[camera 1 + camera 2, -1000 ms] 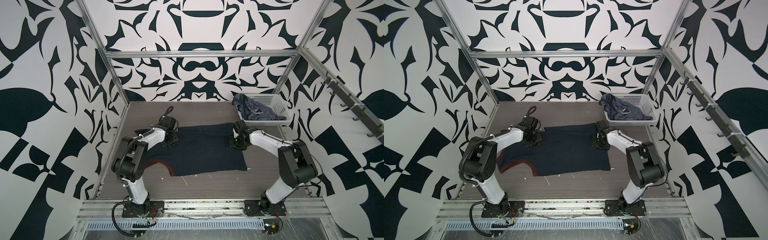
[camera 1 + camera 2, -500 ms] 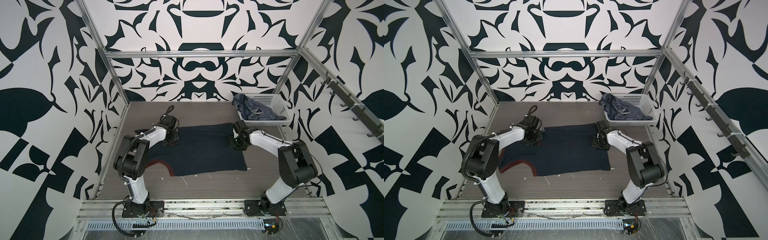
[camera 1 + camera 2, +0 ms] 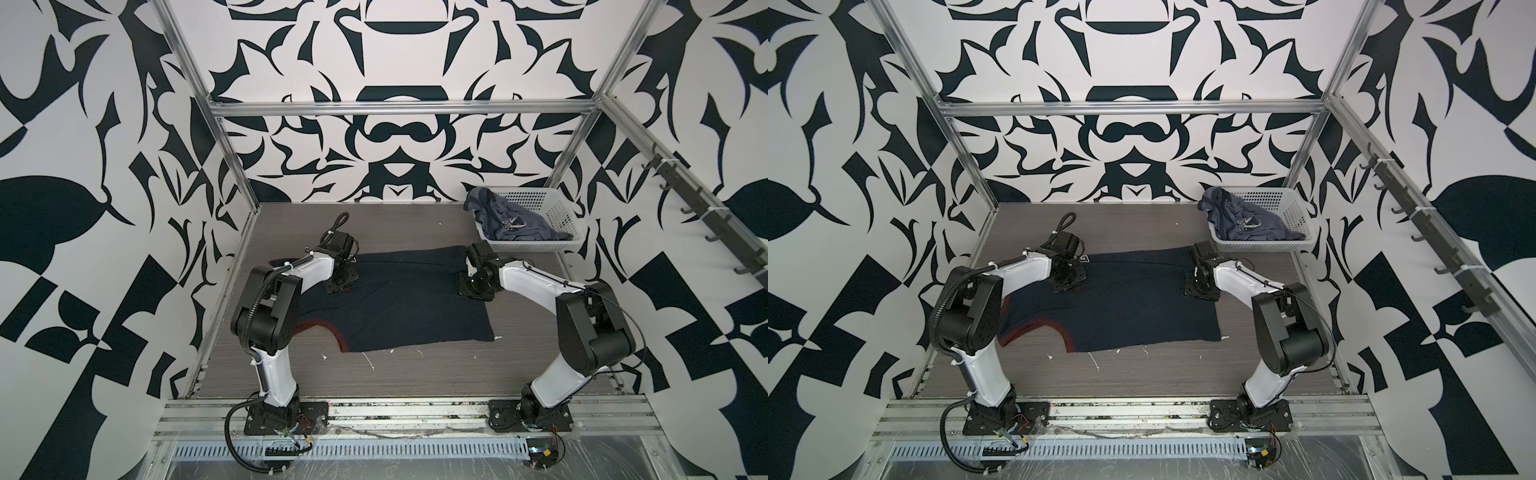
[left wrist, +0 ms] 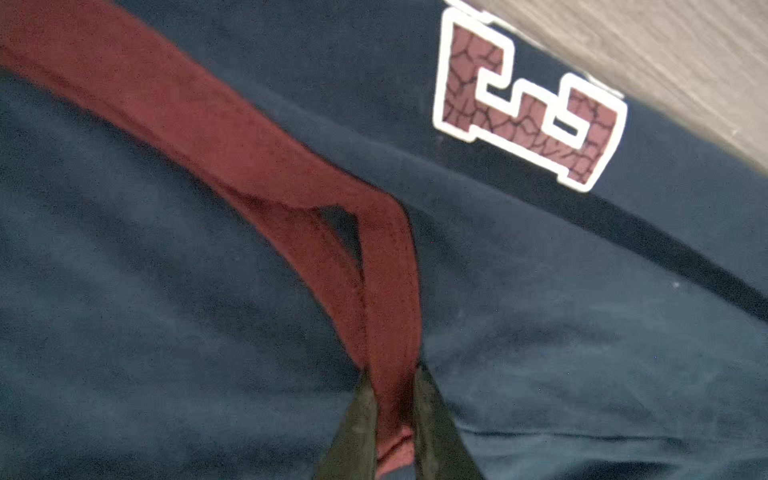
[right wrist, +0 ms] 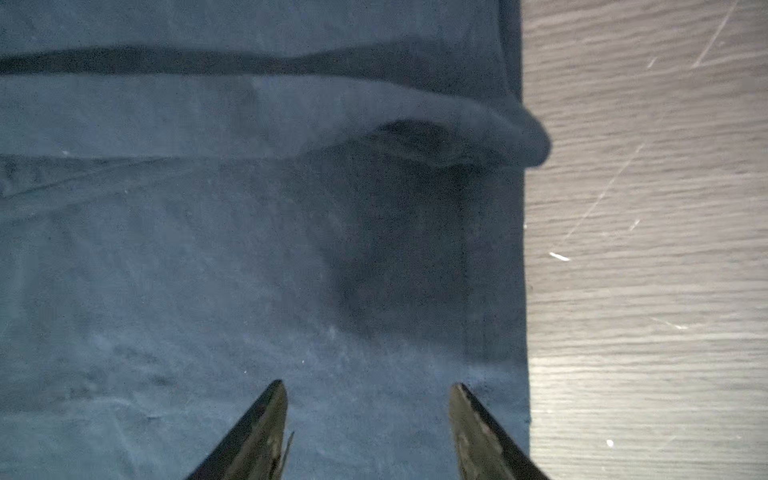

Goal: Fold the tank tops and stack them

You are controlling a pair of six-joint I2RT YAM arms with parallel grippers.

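Table (image 3: 415, 382): grey wood-grain, sitting inside a booth of black-and-white patterned walls and showing white scuffs toward the front.
Navy tank top (image 3: 407, 307): lying spread across the middle of the table in both top views (image 3: 1121, 299), with a fold line running along its far part.
Dark-red trim (image 4: 232, 137): rising off the cloth as a doubled strap in the left wrist view; more trim is edging the armhole at the front left (image 3: 332, 332).
Number print (image 4: 528, 112): dark red with a white outline, lying near the garment's edge, beside bare table.
Left jaws: clamping together on the dark-red trim, the strap pinched between them.
Right jaws: standing apart over plain navy cloth just inside the straight hem edge, gripping nothing.
Slate-blue tank top (image 3: 511, 220): lying crumpled in the basket, one part hanging over the left rim.
White perforated basket (image 3: 559, 208): standing at the table's far right corner, near the right arm's wrist.
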